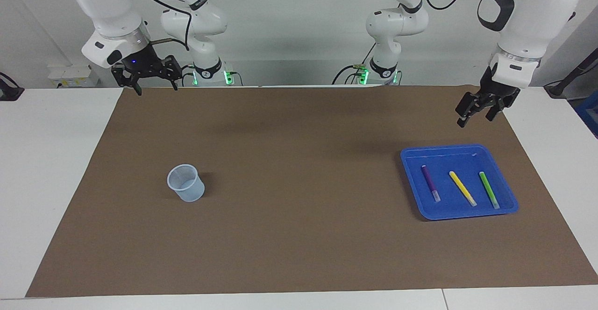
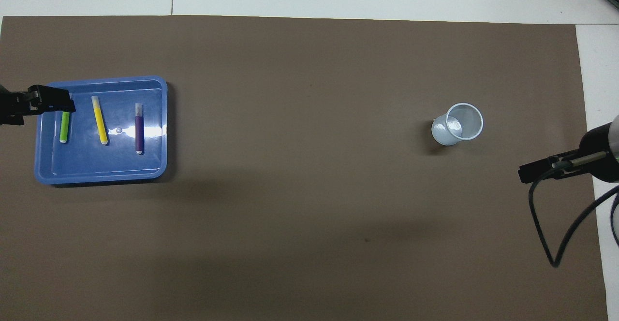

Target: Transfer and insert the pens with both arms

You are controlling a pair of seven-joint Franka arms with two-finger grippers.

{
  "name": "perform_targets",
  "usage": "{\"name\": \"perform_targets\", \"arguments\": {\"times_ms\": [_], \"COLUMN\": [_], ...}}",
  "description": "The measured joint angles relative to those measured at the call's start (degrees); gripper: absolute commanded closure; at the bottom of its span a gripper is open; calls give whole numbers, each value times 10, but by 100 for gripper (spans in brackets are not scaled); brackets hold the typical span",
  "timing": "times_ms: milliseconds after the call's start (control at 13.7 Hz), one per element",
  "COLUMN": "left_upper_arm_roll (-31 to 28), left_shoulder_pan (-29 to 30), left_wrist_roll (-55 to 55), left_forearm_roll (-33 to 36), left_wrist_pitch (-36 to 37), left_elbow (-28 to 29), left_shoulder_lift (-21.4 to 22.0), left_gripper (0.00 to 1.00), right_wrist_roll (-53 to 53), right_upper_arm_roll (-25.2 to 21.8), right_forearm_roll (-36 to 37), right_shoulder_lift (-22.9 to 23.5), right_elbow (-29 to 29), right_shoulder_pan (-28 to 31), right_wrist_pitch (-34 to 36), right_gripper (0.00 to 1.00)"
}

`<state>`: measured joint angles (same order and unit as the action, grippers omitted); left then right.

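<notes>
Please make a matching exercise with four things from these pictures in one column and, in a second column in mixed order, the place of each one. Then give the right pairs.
Things:
1. green pen
2. purple pen
3. yellow pen
4. cup

Places:
A. in the tray, between the other two pens
B. on the brown mat, toward the right arm's end of the table
C. in the tray, the pen closest to the cup
D. in the tray, the pen closest to the left arm's end of the table

Pairs: 1-D, 2-C, 3-A, 4-B
</notes>
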<state>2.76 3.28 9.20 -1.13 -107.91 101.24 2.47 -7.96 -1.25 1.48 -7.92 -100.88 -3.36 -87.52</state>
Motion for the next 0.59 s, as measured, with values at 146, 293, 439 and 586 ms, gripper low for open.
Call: {"name": "perform_targets", "arguments": {"times_ms": [146,293,439,586], "left_upper_arm_roll": [0,0,0,0], "left_shoulder_pan": [0,1,3,6], "left_wrist_roll": [0,0,0,0], "left_forearm_roll": [0,0,0,0], "left_wrist_pitch": [0,3,5,3], "left_elbow": [0,1,1,4], "left_shoulder_lift": [0,0,0,0], "left_gripper": [0,0,0,0], "right_wrist_roll": [0,0,0,0], "right_upper_arm_roll": [0,0,0,0], "right_forearm_roll": [0,0,0,0], "right_shoulder_lift": [-1,-3,-4,-4], "right_elbow": [0,0,-1,-1], "right_shoulder_pan": [0,0,0,0], "right_wrist_pitch": [0,1,1,1], "right_gripper": [0,0,0,0]}}
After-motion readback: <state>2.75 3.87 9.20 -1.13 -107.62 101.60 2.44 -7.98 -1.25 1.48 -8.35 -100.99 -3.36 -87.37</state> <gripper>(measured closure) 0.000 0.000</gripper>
